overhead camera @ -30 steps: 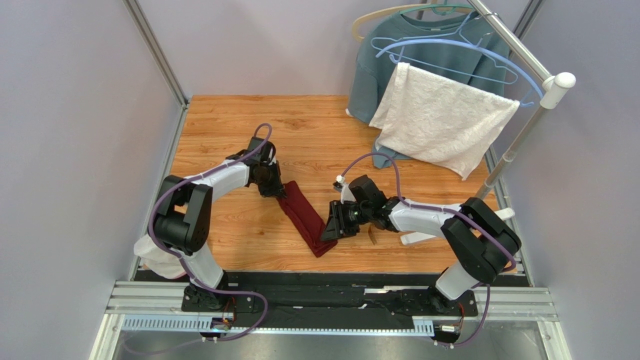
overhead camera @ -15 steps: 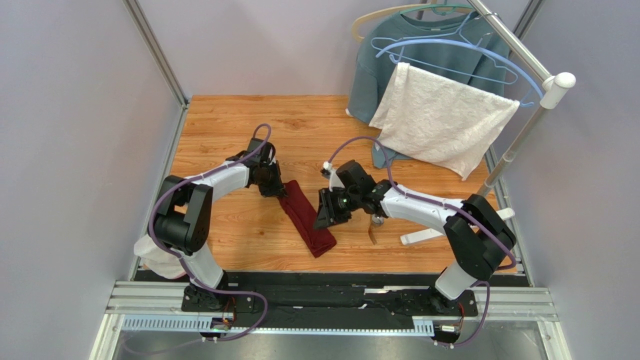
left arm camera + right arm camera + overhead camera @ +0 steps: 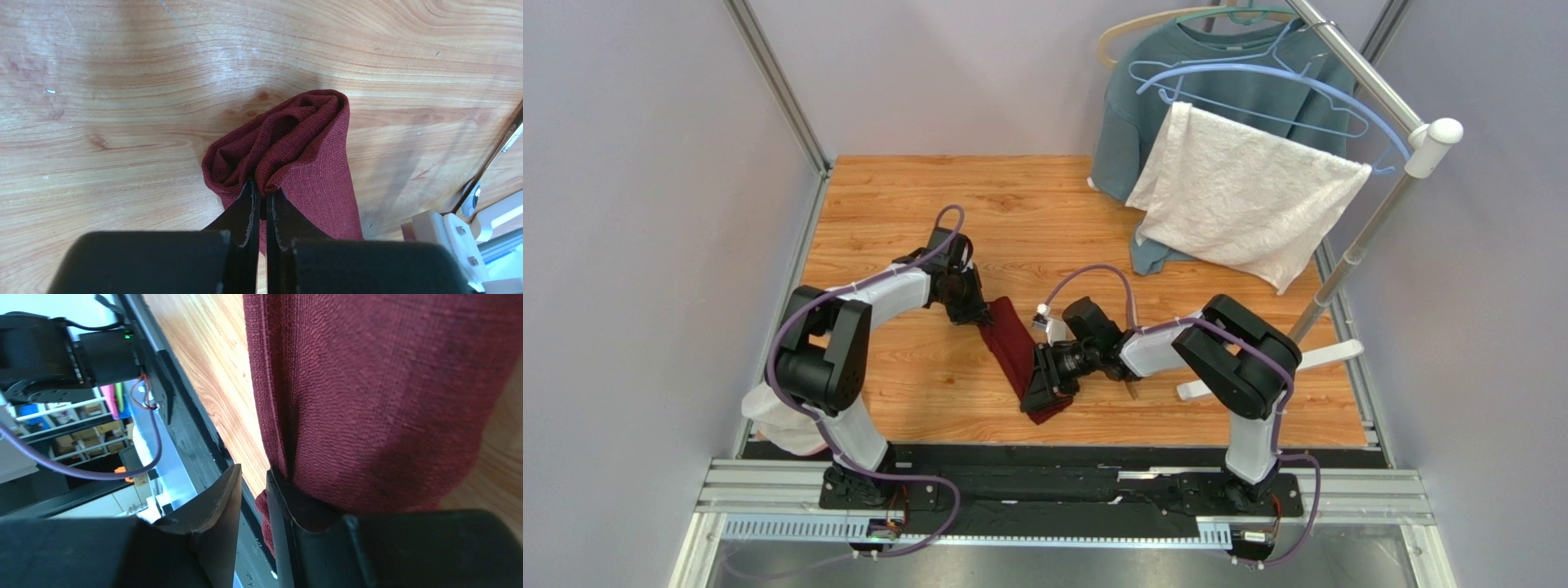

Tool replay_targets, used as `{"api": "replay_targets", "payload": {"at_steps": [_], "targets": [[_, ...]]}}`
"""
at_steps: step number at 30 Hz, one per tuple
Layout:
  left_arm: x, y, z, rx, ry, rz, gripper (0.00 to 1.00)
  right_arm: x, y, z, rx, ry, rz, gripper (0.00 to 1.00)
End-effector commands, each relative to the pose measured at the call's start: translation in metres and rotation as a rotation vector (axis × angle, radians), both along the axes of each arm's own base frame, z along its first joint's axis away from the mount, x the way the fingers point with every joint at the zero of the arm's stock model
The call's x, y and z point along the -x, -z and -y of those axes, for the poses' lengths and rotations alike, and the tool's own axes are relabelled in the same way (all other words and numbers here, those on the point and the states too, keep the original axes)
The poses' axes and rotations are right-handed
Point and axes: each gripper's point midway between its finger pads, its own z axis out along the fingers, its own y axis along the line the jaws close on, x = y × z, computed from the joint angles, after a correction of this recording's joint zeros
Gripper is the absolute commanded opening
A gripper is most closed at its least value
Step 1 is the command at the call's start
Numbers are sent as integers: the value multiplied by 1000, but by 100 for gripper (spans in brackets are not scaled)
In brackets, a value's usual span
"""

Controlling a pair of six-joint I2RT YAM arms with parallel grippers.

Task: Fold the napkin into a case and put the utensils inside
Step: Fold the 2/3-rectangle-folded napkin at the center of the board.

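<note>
Left gripper point(image 3: 261, 208), arm extended, pinches the folded napkin point(image 3: 307, 153) at its end. Right gripper point(image 3: 253, 478) lies low against the cloth's edge, jaws slightly apart.

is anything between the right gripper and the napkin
nothing visible does: the right gripper is at the napkin's near end, touching the cloth edge, jaws slightly apart. the left gripper pinches the far end.

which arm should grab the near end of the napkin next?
Right. The right pincer is open at the near end of the napkin, one finger against its edge. The left pincer is shut on the far end.
</note>
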Motion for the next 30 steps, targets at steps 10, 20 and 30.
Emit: {"api": "replay_targets", "payload": {"at_steps": [10, 20, 30], "targets": [[-58, -17, -4, 115, -8, 146, 0, -44, 59, 61, 159, 144, 54, 29], [-52, -45, 12, 206, -8, 30, 0, -110, -68, 35, 154, 106, 404, 52], [-54, -36, 16, 210, 6, -25, 0, -203, -85, -1, 191, 160, 532, 63]]}}
